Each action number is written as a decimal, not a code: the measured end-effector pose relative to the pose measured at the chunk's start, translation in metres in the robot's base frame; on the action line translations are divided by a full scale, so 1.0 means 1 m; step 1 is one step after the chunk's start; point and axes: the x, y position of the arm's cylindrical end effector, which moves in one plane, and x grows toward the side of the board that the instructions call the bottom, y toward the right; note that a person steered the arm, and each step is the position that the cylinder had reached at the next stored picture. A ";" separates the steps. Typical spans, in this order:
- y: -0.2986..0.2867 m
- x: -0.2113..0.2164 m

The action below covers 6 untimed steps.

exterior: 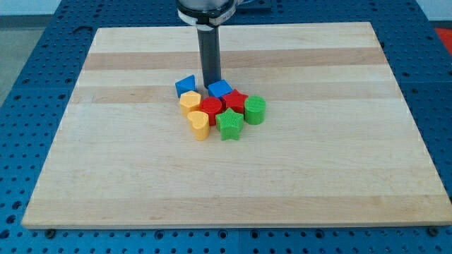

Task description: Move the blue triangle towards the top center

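The blue triangle (186, 85) sits at the upper left of a tight cluster of blocks near the board's middle. My tip (211, 85) stands just right of it, between it and a blue cube (220, 89). Below them lie a yellow pentagon-like block (189, 103), a yellow heart (200, 125), a red cylinder (210, 109), a red star (235, 101), a green star (229, 124) and a green cylinder (255, 110). The dark rod rises from the tip to the view's top.
The blocks lie on a pale wooden board (233, 176), which rests on a blue perforated table (21, 85). The arm's round mount (206, 10) shows at the view's top centre.
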 end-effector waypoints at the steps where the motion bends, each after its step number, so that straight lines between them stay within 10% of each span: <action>1: 0.002 -0.029; 6: -0.138 -0.050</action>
